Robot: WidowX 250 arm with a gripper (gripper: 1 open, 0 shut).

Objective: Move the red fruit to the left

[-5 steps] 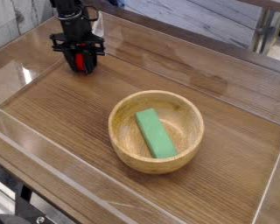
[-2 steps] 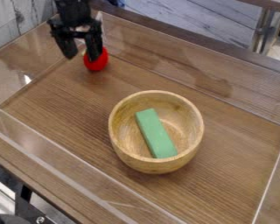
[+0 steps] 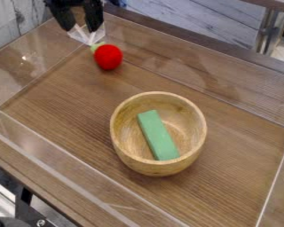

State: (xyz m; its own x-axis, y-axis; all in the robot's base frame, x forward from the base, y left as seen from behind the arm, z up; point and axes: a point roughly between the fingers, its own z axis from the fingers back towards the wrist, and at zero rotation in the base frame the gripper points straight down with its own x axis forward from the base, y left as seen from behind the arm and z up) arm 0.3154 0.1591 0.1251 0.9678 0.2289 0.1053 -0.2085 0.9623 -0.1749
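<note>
The red fruit (image 3: 106,57), a small red ball with a bit of green at its top, lies on the wooden table toward the upper left. My gripper (image 3: 81,24) hangs above and to the left of it, near the frame's top edge. Its black fingers are spread open, with nothing between them. A gap separates the fingertips from the fruit.
A wooden bowl (image 3: 193,118) stands right of centre with a green rectangular block (image 3: 158,135) lying in it. Clear low walls (image 3: 38,142) run around the table. A pale wall and a table leg (image 3: 266,35) lie behind.
My gripper was shut around the red fruit on the table; it has opened and risen up toward the frame's top, and the fruit now lies free a little to the right.
</note>
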